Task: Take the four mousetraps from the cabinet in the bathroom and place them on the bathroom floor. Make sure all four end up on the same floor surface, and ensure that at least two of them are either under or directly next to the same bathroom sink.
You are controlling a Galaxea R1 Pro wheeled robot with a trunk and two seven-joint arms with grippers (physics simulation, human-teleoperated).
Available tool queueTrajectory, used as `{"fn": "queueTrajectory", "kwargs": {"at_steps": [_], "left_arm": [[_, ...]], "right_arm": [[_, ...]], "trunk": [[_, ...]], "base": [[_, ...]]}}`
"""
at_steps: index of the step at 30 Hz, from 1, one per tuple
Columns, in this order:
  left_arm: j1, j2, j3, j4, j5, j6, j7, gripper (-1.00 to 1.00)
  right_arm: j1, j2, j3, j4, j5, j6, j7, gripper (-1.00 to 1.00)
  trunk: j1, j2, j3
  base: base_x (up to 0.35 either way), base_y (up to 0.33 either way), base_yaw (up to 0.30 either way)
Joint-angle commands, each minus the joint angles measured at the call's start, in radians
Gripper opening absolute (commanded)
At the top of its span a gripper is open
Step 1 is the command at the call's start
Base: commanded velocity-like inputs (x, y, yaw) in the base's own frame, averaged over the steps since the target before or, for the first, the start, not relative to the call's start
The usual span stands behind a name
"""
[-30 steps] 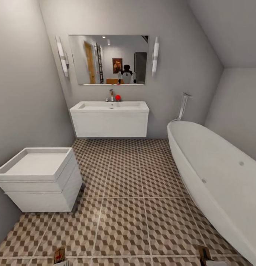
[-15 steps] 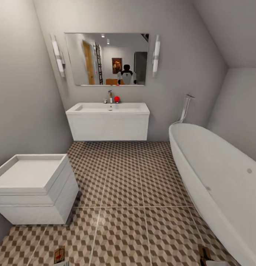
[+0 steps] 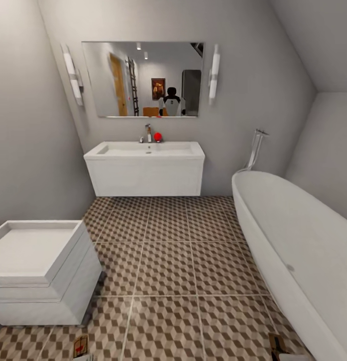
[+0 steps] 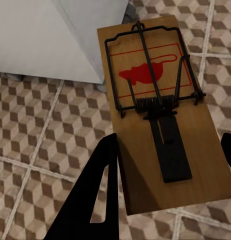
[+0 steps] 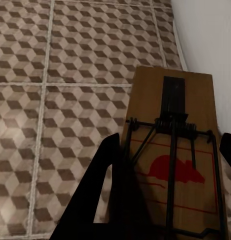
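Note:
My left gripper (image 4: 170,142) is shut on a tan wooden mousetrap (image 4: 160,115) with dark wire and a red mouse mark, held above the cube-patterned bathroom floor (image 4: 40,135). My right gripper (image 5: 170,145) is shut on a second mousetrap (image 5: 175,165) over the same floor (image 5: 70,75). In the head view both mousetraps poke up at the bottom edge, one on the left (image 3: 80,346) and one on the right (image 3: 277,344). The white sink (image 3: 143,149) with its chrome tap sits on a white vanity (image 3: 143,175) against the far wall, well ahead of both grippers. The cabinet is in view.
A white oval bathtub (image 3: 298,250) runs along the right side. A white boxy cabinet (image 3: 38,271) stands against the left wall, close to the left gripper. Open tiled floor (image 3: 168,260) stretches between them up to the vanity. A mirror (image 3: 143,80) hangs above the sink.
The whole head view has shifted: the camera has moved forward, so the sink and cabinet look nearer and sit lower in the picture. Both mousetraps stay gripped at the bottom edge.

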Motion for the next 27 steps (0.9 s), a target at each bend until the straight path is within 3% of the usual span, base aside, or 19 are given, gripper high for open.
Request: {"fn": "queueTrajectory", "kwargs": {"at_steps": [1, 27], "left_arm": [[-0.001, -0.001, -0.006, 0.002, -0.006, -0.002, 0.009, -1.0], [-0.001, -0.001, -0.006, 0.002, -0.006, -0.002, 0.009, -1.0]], "right_arm": [[-0.001, 0.001, -0.008, 0.001, 0.008, -0.004, 0.008, -1.0], [-0.001, 0.001, -0.007, 0.001, 0.007, -0.004, 0.008, -1.0]], "trunk": [[0.0, 0.0, -0.001], [0.0, 0.0, -0.001]], "base": [[0.304, 0.0, 0.0], [0.305, 0.0, 0.0]]}}
